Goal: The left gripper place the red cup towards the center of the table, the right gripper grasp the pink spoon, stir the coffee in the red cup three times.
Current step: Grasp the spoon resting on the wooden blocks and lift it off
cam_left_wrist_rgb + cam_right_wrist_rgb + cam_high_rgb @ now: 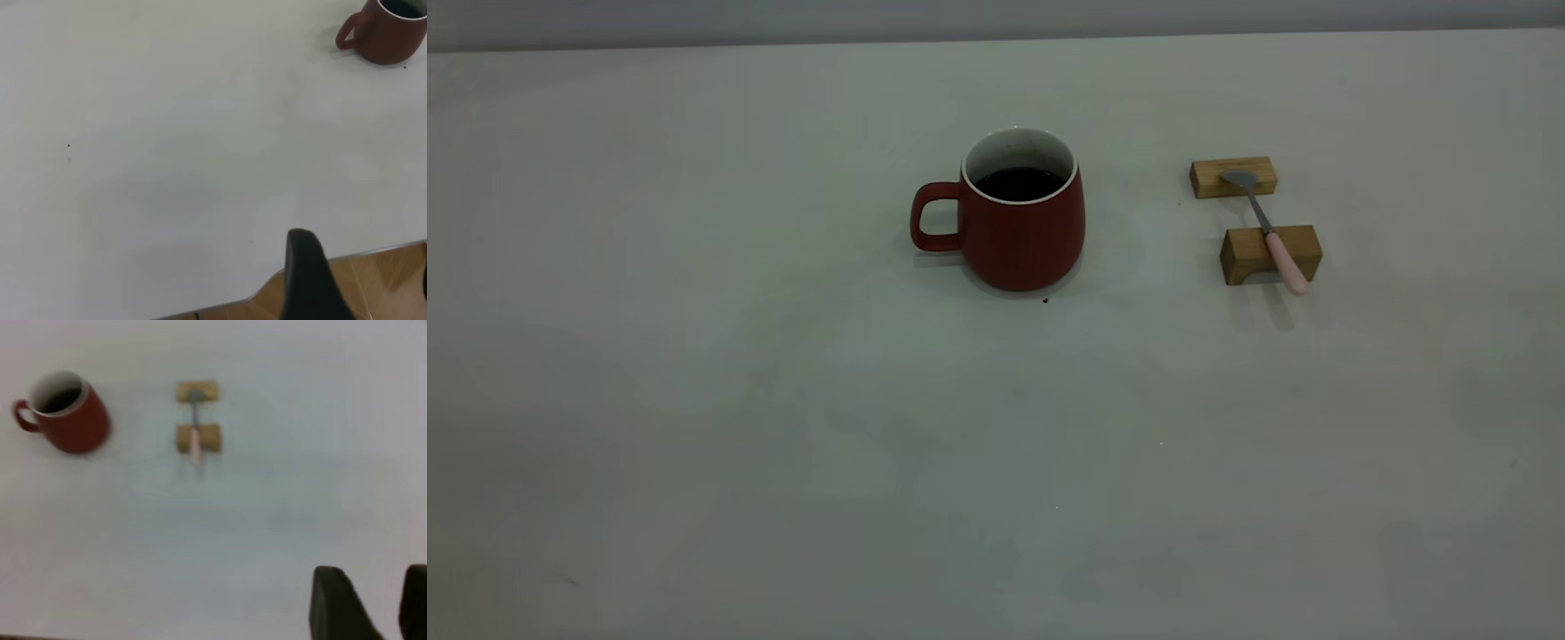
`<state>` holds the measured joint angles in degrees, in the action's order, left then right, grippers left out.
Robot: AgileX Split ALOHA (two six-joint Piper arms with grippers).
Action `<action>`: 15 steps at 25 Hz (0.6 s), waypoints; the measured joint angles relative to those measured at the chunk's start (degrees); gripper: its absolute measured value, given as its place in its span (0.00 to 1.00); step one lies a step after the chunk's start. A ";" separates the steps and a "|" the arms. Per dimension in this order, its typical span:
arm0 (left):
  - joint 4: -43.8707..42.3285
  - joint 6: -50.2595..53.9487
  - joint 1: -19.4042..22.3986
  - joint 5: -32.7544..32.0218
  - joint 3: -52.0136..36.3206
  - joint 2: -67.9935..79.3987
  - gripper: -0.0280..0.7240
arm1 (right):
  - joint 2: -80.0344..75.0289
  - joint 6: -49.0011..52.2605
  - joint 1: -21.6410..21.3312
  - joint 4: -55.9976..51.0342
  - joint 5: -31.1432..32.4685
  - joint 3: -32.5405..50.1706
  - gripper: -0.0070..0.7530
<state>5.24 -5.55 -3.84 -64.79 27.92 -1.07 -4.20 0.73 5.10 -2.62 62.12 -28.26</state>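
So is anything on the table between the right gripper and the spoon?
Nothing visible. In the right wrist view, bare table lies between the right gripper and the spoon, which rests across two wooden blocks. The cup stands off to one side.

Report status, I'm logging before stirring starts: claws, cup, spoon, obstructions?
Right claw open, clear of table items. Red cup upright, coffee inside. Pink spoon bridging two wooden blocks. Nothing between.

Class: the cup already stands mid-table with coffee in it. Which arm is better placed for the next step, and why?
The right. The spoon lies across two wooden blocks right of the cup, and the right hand looks toward it.
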 joint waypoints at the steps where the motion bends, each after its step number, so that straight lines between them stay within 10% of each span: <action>1: 0.00 0.00 0.00 0.00 0.00 0.00 0.68 | -2.06 -0.73 0.00 -1.26 -1.79 -0.90 0.43; 7: 0.00 0.05 0.00 0.00 0.00 0.00 0.68 | -20.28 -5.44 0.00 -5.95 -10.16 -5.02 0.73; 15: 0.00 0.05 0.00 0.00 0.00 0.00 0.68 | -49.72 -11.84 0.00 -16.72 -18.89 -8.58 0.77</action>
<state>5.24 -5.51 -3.84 -64.79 27.92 -1.07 -53.92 -11.11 5.10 -19.34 43.23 -36.84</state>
